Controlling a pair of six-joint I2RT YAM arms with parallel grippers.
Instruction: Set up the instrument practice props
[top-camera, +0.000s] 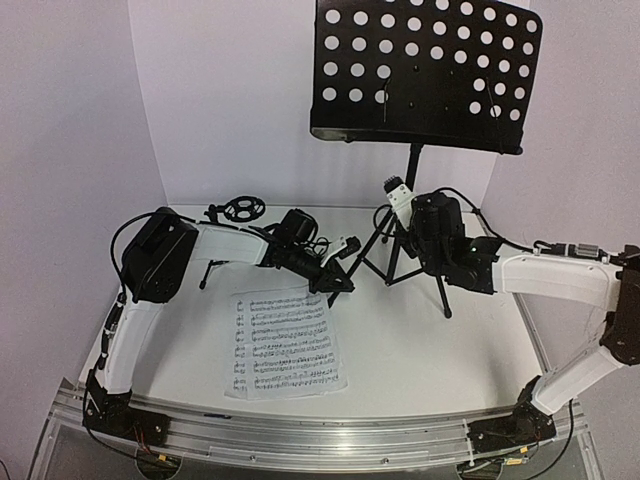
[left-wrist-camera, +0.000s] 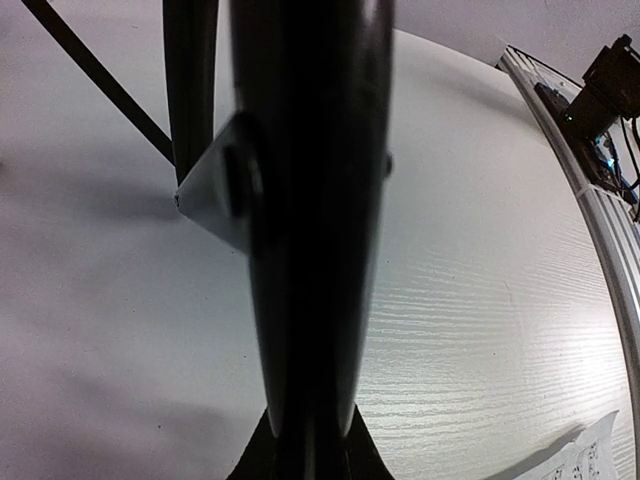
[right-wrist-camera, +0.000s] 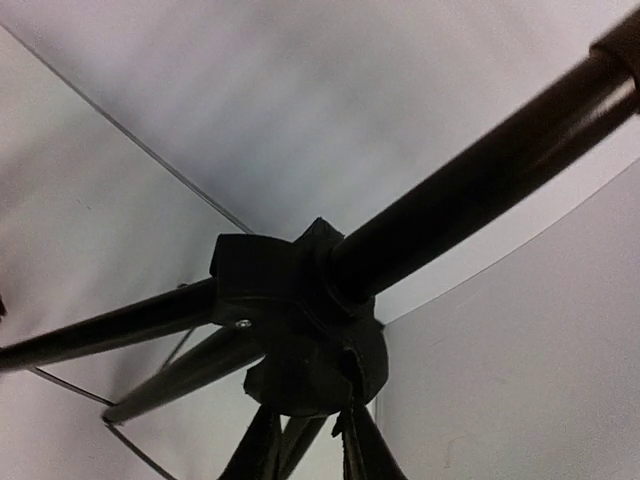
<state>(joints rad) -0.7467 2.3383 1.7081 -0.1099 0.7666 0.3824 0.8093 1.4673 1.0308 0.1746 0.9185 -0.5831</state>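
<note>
Music stand (top-camera: 412, 168), tall black tripod type: stands upright toward the far edge of the bench (top-camera: 430, 350), right of centre. Perforated tray (top-camera: 400, 125): holds nothing visible. Sheet-music pages (top-camera: 287, 345): flat on the bench, left of centre, toward the near edge. Mic stand (top-camera: 240, 210): far-left corner, ring holder apparently unfilled; no microphone can be made out. Left gripper (top-camera: 335, 278): low on a tripod leg; jaws closed on it. Right gripper (top-camera: 398, 205): at the hub, where the legs meet; whether it is clamped cannot be told. Hazards, as judged: the stand looks top-heavy, so a sideways tug on leg or pole may topple it; a dragged leg may scuff the pages.
</note>
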